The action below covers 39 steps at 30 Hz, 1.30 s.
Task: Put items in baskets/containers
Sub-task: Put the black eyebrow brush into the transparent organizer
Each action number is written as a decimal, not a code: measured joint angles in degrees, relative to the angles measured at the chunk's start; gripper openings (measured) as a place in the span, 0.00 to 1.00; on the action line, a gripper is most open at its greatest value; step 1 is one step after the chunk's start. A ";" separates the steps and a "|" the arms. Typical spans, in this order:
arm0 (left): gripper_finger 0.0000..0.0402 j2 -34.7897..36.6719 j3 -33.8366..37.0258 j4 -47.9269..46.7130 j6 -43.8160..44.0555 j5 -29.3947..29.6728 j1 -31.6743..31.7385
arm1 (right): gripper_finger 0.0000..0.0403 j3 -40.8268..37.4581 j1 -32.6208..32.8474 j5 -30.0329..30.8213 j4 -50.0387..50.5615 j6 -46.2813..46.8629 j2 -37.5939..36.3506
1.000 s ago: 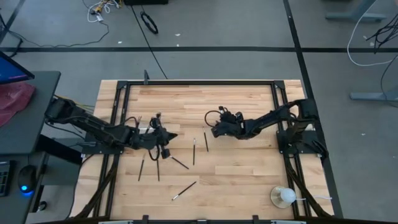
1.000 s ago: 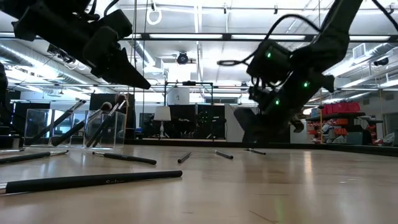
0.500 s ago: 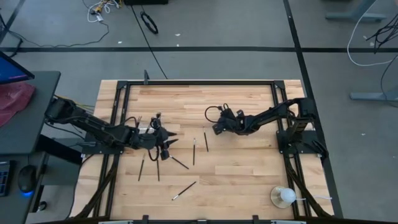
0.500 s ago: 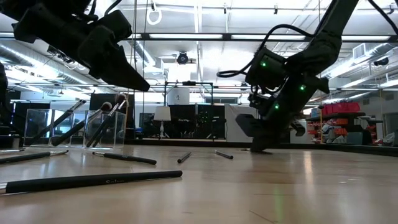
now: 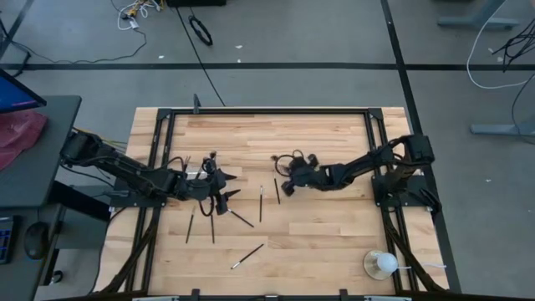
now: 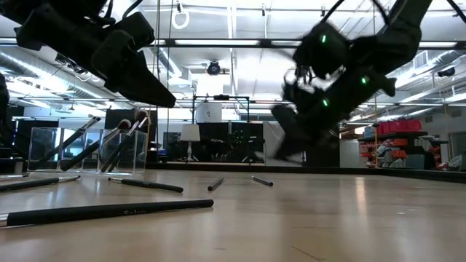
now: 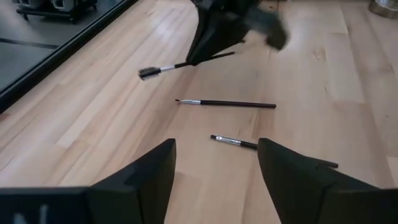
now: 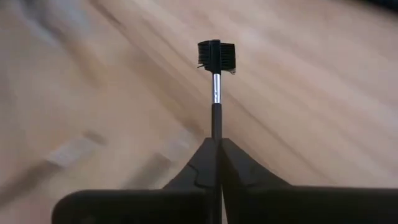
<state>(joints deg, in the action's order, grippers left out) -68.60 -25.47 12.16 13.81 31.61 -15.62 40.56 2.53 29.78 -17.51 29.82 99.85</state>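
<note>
My right gripper (image 5: 284, 187) is near the table's middle, shut on a slim brush (image 7: 180, 65) with a silver ferrule and a dark comb-like head (image 8: 216, 56). To the table's left, my left gripper (image 5: 227, 186) stands open with nothing between its fingers (image 7: 214, 146). It is beside the clear holder (image 6: 120, 153), which has several brushes leaning in it. More brushes lie flat on the wood: two (image 7: 227, 104) (image 7: 273, 149) between the grippers and others (image 5: 248, 255) nearer the front edge. My right gripper pinches the brush's dark handle (image 8: 216, 127) between its two fingertips. The ferrule and the head stick out beyond them. The fingers come slanting down from the table's right. The brush is lifted clear of the table, nearly level in the left wrist view.
A white round ball-like object on a stick (image 5: 380, 263) sits at the near right corner. A black frame (image 5: 267, 111) runs around the wooden top. Bare wood lies between the middle brushes and the right frame rail.
My right gripper has gone down onto a brush near the table's middle, shut on it and risen with it, shifting a little toward the table's left. The brush has left the wood. My left gripper has opened beside the holder without moving away.
</note>
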 joint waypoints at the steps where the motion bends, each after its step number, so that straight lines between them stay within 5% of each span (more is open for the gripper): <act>1: 0.58 0.00 0.00 0.01 -0.03 -0.01 0.07 | 0.02 0.00 1.14 -0.06 -3.69 -2.31 -0.02; 8: 0.58 -0.02 0.00 6.04 -5.39 -2.45 0.07 | 0.01 0.04 8.39 -4.49 -33.27 -17.94 0.51; 13: 0.58 -0.02 0.00 19.87 -15.71 -11.13 0.04 | 0.01 0.07 10.66 -17.86 -46.34 -25.49 1.36; 23: 0.58 -0.04 0.00 36.21 -26.10 -24.09 0.06 | 0.01 0.13 11.47 -24.63 -51.19 -26.92 1.40; 39: 0.56 -13.27 -0.61 58.31 -26.04 -25.95 0.07 | 0.01 0.20 11.41 -27.49 -55.41 -29.21 1.40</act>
<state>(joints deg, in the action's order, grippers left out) -81.86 -26.08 70.47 -12.23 5.65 -15.55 40.75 13.93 2.29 -72.91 0.61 101.25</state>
